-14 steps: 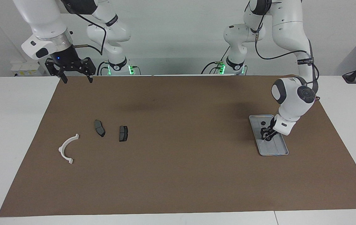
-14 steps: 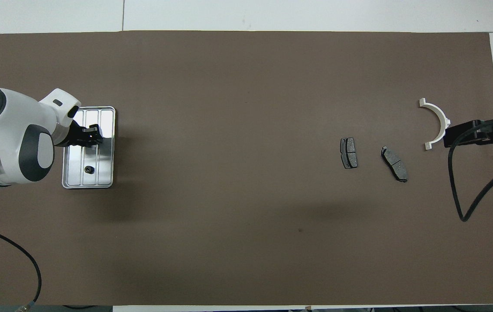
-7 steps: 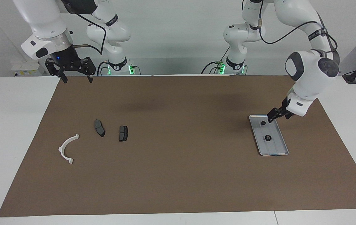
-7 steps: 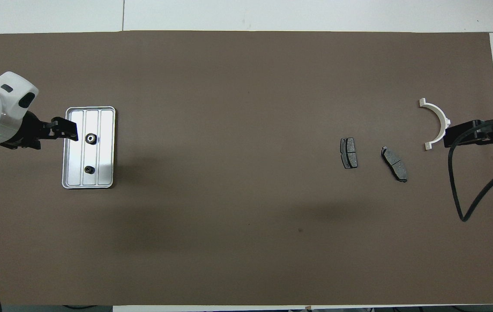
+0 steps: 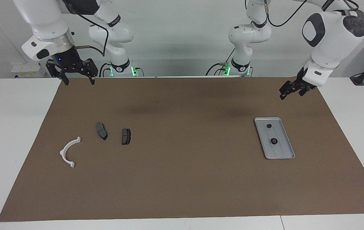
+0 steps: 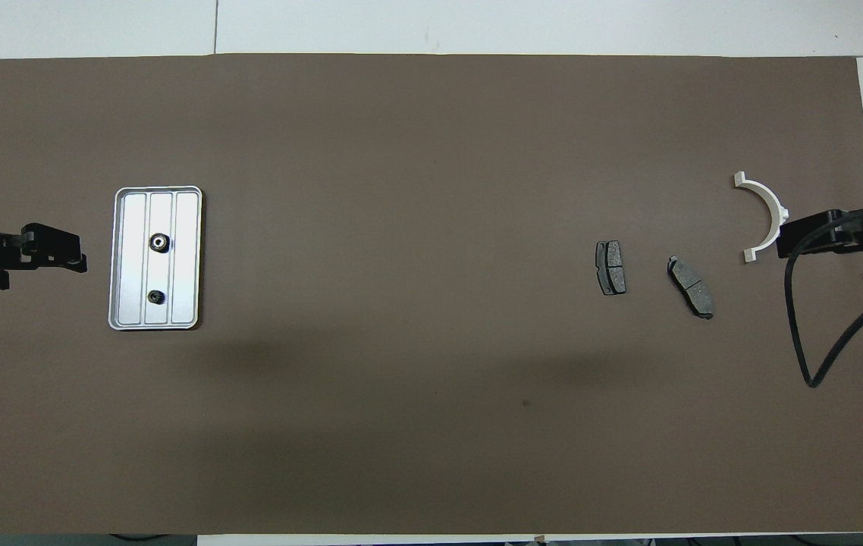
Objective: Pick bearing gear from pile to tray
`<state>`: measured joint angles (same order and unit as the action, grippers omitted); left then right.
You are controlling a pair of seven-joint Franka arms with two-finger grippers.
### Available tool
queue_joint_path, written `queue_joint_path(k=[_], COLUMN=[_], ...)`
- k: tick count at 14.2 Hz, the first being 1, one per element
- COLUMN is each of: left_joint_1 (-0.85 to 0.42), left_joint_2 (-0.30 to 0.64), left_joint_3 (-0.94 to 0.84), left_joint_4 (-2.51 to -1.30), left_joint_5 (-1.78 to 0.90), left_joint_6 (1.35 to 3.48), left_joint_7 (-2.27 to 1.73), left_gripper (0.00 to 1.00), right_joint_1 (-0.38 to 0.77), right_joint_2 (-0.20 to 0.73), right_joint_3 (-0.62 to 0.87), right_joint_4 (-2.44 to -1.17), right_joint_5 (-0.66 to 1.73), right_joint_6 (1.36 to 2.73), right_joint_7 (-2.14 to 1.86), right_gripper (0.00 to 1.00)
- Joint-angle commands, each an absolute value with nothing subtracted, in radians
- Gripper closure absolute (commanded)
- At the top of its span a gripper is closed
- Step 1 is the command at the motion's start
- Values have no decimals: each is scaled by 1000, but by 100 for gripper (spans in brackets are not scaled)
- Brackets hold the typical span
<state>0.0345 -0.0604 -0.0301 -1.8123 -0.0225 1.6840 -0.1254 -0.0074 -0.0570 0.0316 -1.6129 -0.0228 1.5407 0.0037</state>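
Note:
The silver tray lies on the brown mat toward the left arm's end, also in the overhead view. Two small black round gears rest in it, apart. My left gripper is open and empty, raised over the mat beside the tray. The pile lies toward the right arm's end: a white half-ring bracket and two dark brake pads. My right gripper is open and empty, high over the mat's edge, waiting.
The brown mat covers most of the white table. In the overhead view the right gripper just meets the outer curve of the bracket. The pads lie beside the bracket.
My left gripper let go of a gear in the tray, then rose and drew back off the tray toward the left arm's end. The right arm has not moved.

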Motion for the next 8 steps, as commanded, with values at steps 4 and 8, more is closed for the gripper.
queue_joint_path(k=[4,8], left_joint_1=[32,38], left_joint_2=[-64,-8], left_joint_3=[-26,-31], left_joint_4=[-1822,-1673], left_joint_5=[-35,-22], left_joint_6=[1681,1611], left_joint_7=[-68,-58], left_gripper=[0,0], right_joint_1=[-17,-14], right_joint_2=[-71,-72], right_joint_3=[32,32], right_joint_4=[-1635,-1635], right_joint_5=[-9,-9], right_joint_6=[1555,1555], right_joint_7=[-9,-9], right_gripper=[0,0])
